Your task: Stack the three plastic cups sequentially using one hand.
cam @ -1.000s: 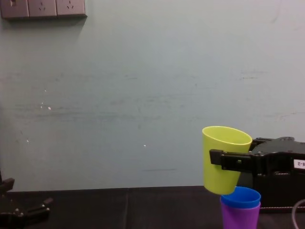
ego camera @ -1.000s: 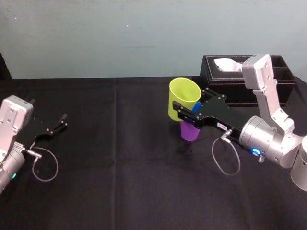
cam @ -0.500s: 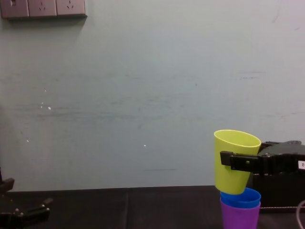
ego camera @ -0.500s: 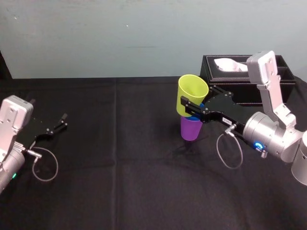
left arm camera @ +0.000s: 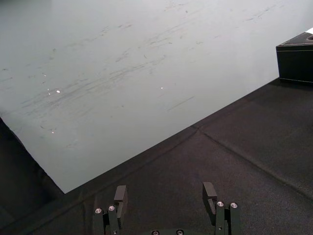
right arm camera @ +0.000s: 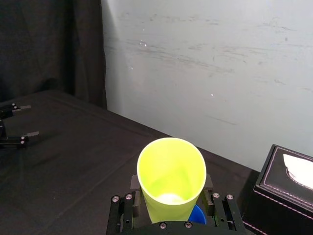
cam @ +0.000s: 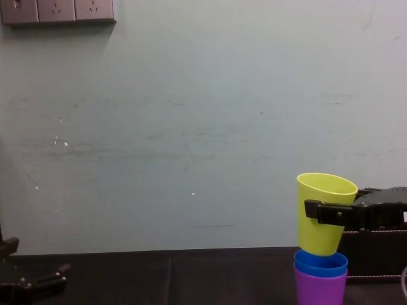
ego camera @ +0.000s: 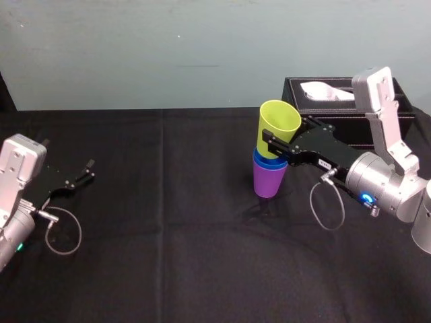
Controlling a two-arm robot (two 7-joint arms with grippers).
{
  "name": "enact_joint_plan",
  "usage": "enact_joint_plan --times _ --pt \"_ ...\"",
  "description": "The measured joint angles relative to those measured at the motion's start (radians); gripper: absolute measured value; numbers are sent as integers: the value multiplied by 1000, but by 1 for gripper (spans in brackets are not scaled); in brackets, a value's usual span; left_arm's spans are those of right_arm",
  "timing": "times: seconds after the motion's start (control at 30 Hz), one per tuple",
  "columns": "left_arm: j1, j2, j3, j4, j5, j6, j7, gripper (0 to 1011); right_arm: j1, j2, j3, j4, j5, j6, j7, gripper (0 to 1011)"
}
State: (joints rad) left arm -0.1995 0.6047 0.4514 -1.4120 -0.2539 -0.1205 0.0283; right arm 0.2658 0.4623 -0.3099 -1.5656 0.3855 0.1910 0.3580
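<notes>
Black cloth covers the bench [ego camera: 168,256], and behind it stands a pale grey-green wall [ego camera: 168,47]. On the right half of the bench, in front of a black tissue box [ego camera: 330,108], the purple cup [ego camera: 268,182] stands upright on the cloth. The blue cup [cam: 320,262] sits nested inside it, so that just a band of blue below its rim shows above the purple rim.

The right hand [ego camera: 281,138] reaches in from the right side on its silver-grey arm and pinches the yellow-green cup [ego camera: 277,128]. Its two black fingers [right arm camera: 134,188] press on opposite sides of the cup wall, around the middle of its height. The cup has its mouth upward and it leans a little, with the rim tipped toward the arm. From the chest view its base is at the mouth of the blue cup and just enters it, while nearly all of the yellow-green wall is above the blue rim. In the right wrist view, a small part of blue shows below the yellow-green cup, between the fingers.

The left hand [ego camera: 84,171] is parked low over the left side of the bench, well apart from the cups. Its fingers are spread and nothing is between them.
</notes>
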Motion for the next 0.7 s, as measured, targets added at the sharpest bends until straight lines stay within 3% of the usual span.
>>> enact_joint_plan --times 0.7 --pt "0 0 0 0 0 0 0 1010 8 -9 7 35 -14 3 -2 724"
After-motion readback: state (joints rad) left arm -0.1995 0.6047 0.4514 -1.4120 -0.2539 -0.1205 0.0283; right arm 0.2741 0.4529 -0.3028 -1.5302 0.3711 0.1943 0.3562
